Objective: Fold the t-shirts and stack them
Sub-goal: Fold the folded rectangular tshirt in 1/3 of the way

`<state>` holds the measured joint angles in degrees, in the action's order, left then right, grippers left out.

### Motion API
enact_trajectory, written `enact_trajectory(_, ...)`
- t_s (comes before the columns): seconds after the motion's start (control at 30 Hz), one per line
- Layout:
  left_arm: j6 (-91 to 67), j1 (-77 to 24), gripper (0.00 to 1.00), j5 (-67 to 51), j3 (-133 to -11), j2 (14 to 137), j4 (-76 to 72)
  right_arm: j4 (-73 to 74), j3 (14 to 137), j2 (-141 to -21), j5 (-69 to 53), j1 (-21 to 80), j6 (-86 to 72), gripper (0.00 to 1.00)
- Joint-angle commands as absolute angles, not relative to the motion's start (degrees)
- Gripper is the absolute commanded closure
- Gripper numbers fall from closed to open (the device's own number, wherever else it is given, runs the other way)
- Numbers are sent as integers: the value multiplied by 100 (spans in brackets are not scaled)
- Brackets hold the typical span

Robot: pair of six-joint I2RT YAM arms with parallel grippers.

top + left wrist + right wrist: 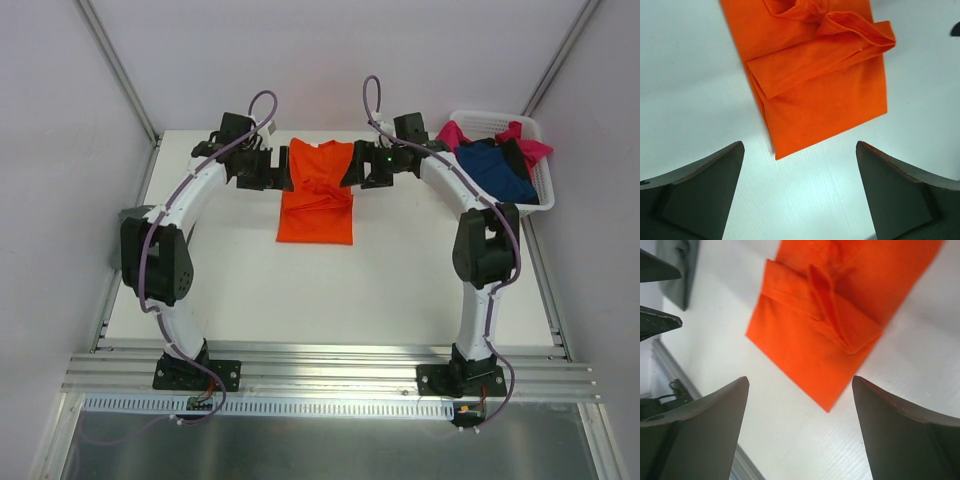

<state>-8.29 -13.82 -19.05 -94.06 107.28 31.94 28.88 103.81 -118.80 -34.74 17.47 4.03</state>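
Note:
The orange t-shirt (316,195) lies flat at the back middle of the table, its sleeves folded in over the body and bunched across the middle. It also shows in the left wrist view (815,75) and the right wrist view (830,320). My left gripper (281,170) hovers at the shirt's upper left edge, open and empty (799,146). My right gripper (352,170) hovers at its upper right edge, open and empty (800,380). The navy t-shirt (497,170) and magenta t-shirt (455,133) lie in the basket. A dark cloth (516,155) lies on them.
The white slatted basket (490,116) stands at the table's back right corner, just beyond the right arm. White walls enclose the table on the left, back and right. The left gripper's fingers (660,320) show in the right wrist view.

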Motion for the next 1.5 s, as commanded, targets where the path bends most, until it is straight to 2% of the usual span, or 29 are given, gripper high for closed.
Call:
enact_trajectory(0.0, -844, -1336, 5, -1899, -9123, 10319, 3269, 2751, 10204, -11812, -4271, 1925, 18, 12)
enact_trajectory(0.3, -571, -1354, 6, -1907, -9018, 10169, 3252, 2777, 10371, -12708, -4333, 2276, 97, 12)
enact_trajectory(0.63, -747, -1354, 8, -2048, -9026, 10415, 3252, 2760, 10828, -13104, -4034, 2259, 149, 13)
enact_trajectory(0.77, -738, -1388, 8, -2057, -8983, 10477, 3252, 2584, 11284, -13262, -3850, 2259, 132, 13)
enact_trajectory(1.03, -528, -1573, 8, -1855, -8719, 10284, 3269, 1918, 13041, -14185, -3193, 2119, -246, 13)
enact_trajectory(1.13, -431, -1608, 7, -1820, -8526, 10143, 3287, 1793, 13201, -14107, -3050, 2066, -237, 12)
enact_trajectory(1.23, -282, -1722, 1, -1539, -8394, 10134, 3331, 1845, 13053, -13766, -3164, 1969, -246, 11)
enact_trajectory(1.47, -413, -1670, 2, -1353, -8481, 10511, 3375, 1968, 11902, -12684, -3603, 1740, -158, 11)
